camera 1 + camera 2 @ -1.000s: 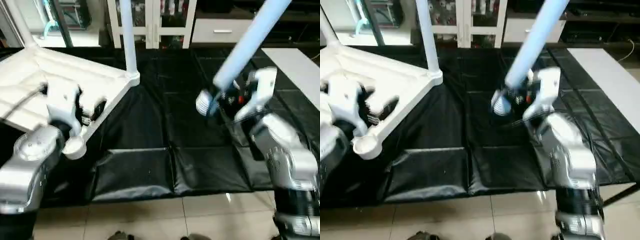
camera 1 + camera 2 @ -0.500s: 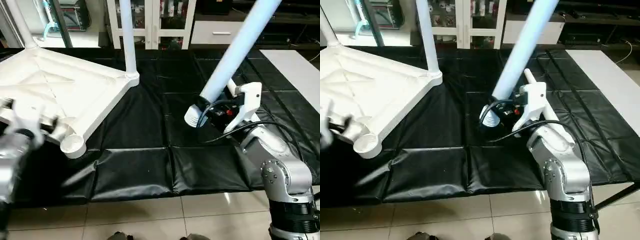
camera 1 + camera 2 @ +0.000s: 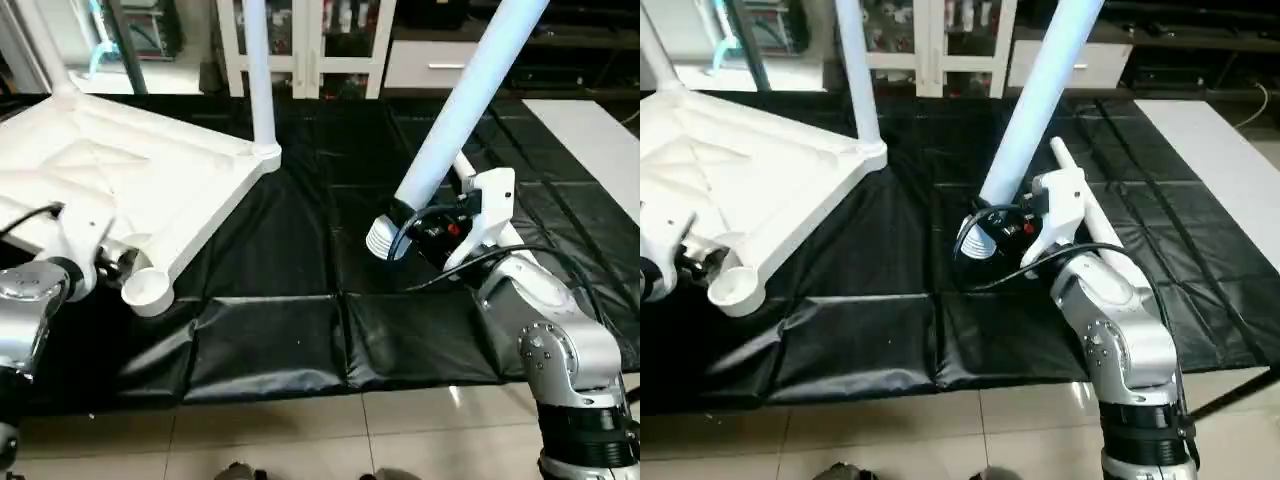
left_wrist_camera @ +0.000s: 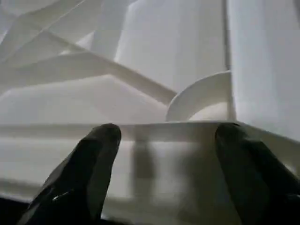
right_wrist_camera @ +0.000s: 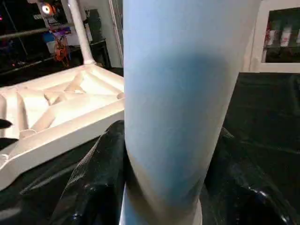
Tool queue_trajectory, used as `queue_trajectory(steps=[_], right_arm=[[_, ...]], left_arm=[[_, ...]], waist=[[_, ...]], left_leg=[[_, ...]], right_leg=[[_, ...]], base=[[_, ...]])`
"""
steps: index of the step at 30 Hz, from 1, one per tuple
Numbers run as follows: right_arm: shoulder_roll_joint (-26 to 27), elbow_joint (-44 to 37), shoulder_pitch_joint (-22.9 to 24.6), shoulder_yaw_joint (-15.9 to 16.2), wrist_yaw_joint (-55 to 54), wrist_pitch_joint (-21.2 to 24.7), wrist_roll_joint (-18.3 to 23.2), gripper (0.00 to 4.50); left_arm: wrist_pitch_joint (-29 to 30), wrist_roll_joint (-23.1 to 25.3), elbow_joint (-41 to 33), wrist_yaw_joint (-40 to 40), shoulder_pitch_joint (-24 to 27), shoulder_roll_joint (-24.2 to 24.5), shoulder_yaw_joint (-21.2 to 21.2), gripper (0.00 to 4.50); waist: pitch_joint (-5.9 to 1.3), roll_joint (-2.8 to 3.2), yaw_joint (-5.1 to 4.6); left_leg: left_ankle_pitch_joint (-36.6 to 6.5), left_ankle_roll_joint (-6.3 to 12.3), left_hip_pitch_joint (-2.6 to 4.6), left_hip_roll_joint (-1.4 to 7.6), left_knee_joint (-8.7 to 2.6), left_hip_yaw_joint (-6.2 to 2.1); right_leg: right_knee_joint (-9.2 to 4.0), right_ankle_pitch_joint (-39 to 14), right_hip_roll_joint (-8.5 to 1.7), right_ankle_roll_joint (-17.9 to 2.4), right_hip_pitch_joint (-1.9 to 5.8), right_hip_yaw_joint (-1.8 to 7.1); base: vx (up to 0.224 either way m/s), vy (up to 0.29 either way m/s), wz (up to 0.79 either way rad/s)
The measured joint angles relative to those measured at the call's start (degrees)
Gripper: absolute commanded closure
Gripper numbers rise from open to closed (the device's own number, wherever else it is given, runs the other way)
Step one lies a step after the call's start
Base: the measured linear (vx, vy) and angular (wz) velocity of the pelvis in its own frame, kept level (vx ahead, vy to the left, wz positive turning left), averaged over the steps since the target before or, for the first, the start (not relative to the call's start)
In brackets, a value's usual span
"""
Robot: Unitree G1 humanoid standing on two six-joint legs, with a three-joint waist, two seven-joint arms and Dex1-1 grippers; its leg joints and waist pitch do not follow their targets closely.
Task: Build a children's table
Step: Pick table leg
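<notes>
Right gripper (image 3: 400, 225) clamps a white leg (image 3: 460, 110) near its ribbed end, tilted up over the black mat (image 3: 300, 330). Left gripper (image 4: 164, 154) stands open at the tabletop's (image 3: 130, 170) rim beside an empty corner socket (image 3: 145, 290). Two legs (image 3: 257, 70) stand fitted.

- You're looking down at a black padded mat (image 3: 300, 340), creased and stitched into panels, spread across the work area.
- Its near edge ends on a floor of pale glossy tiles (image 3: 300, 440) with dark grout lines.
- Behind the mat you have a white cabinet with glass doors (image 3: 310, 40); small items sit on its shelves, too small to make out.
- Right of it stands a white drawer front (image 3: 430, 62) with a bar handle.
- A white flat panel (image 3: 590, 130) lies at the mat's right side.
</notes>
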Motion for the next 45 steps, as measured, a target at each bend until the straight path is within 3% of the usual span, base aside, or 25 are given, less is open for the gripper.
queue_trajectory(steps=[4, 8, 16, 28, 34, 38, 40, 43, 45], right_arm=[[-0.69, 0.0, -0.03, 0.0, 0.02, 0.0, -0.11, 2.62], [-1.08, 0.0, -0.2, -0.01, 0.05, 0.0, -0.12, 2.62], [-2.19, 0.13, -0.24, -0.07, 0.23, -0.01, -0.29, 2.62], [-3.42, 0.73, -0.21, 1.82, 1.27, -0.06, -1.69, 2.62], [-3.66, 1.37, -0.22, 1.96, 1.49, -0.21, -2.21, 2.62], [-3.62, 1.38, -0.22, 1.96, 1.98, -0.3, -2.01, 2.62], [-3.64, 1.38, -0.21, 1.94, 2.86, -0.31, -1.23, 2.62], [-3.69, 1.37, -0.05, 1.61, 6.09, -0.57, 1.13, 2.62], [-4.06, 1.37, 0.4, 1.31, 8.13, -1.0, 2.19, 2.62]], left_arm=[[0.46, 1.22, -0.21, -6.6, -1.2, 1.43, -4.39, 0.88], [1.67, 1.53, -1.96, -8.53, -1.33, 0.89, -5.7, 0.88], [7.79, -0.99, -11.39, -10.47, -0.37, -5.24, -6.77, 0.88], [14.52, -3.04, -28.27, -12.45, 3.04, -12.75, -14.38, 0.88], [15.52, -3.75, -31.14, -12.86, 3.36, -15.34, -17.6, 0.88], [12.32, -4.18, -30.71, -13.08, 3.77, -15.37, -16.23, 0.88], [9.37, -5.98, -32.53, -15.74, 4.15, -12.46, -13.84, 0.88], [9.56, -8.85, -36.24, -21.3, 4.63, -6.92, -11.11, 0.54], [10.23, -10.18, -37.13, -23.68, 5.39, -5.94, -10.07, 0.54]], waist=[[-0.07, 0.16, 0.48], [-0.1, 0.22, 0.83], [-0.08, 0.22, 1.41], [-0.09, 0.19, 1.11], [-0.08, 0.14, 0.94], [0.06, -0.08, 0.7], [0.11, -0.16, 0.6], [0.11, -0.15, 0.13], [0.1, -0.14, -0.12]], left_leg=[[0.0, 0.0, 0.08, -0.11, -0.15, 0.12], [0.0, 0.0, 0.36, -0.18, -0.35, 0.28], [0.0, 0.01, 0.58, -0.24, -0.48, 0.6], [0.0, 0.03, 0.5, -0.21, -0.52, 0.67], [-0.01, 0.04, 0.47, -0.21, -0.55, 0.68], [0.0, 0.03, 0.41, -0.16, -0.57, 0.68], [0.0, 0.03, 0.36, -0.12, -0.58, 0.66], [0.0, 0.03, 0.36, -0.12, -0.64, 0.67], [0.0, 0.03, 0.33, -0.14, -0.64, 0.67]], right_leg=[[-0.12, 0.0, -0.13, 0.0, 0.03, 0.04], [-0.12, -0.01, -0.28, 0.0, 0.17, 0.07], [-0.13, -0.03, -0.61, 0.04, 0.45, 0.03], [-0.22, -0.2, -0.63, 0.3, 0.41, 0.03], [-0.29, -0.2, -0.63, 0.31, 0.39, 0.02], [-0.23, -0.19, -0.59, 0.31, 0.25, 0.01], [-0.22, -0.19, -0.54, 0.3, 0.18, -0.02], [-0.24, -0.2, -0.53, 0.31, 0.14, 0.0], [-0.28, -0.21, -0.53, 0.32, 0.14, 0.02]], base=[[0.0, 0.0, 0.0], [0.0, 0.0, 0.0], [0.0, 0.0, 0.0], [0.0, 0.0, 0.0], [0.0, 0.0, 0.0], [0.0, 0.0, 0.0], [0.0, 0.0, 0.0], [0.0, 0.0, 0.0], [0.0, 0.0, 0.0]])
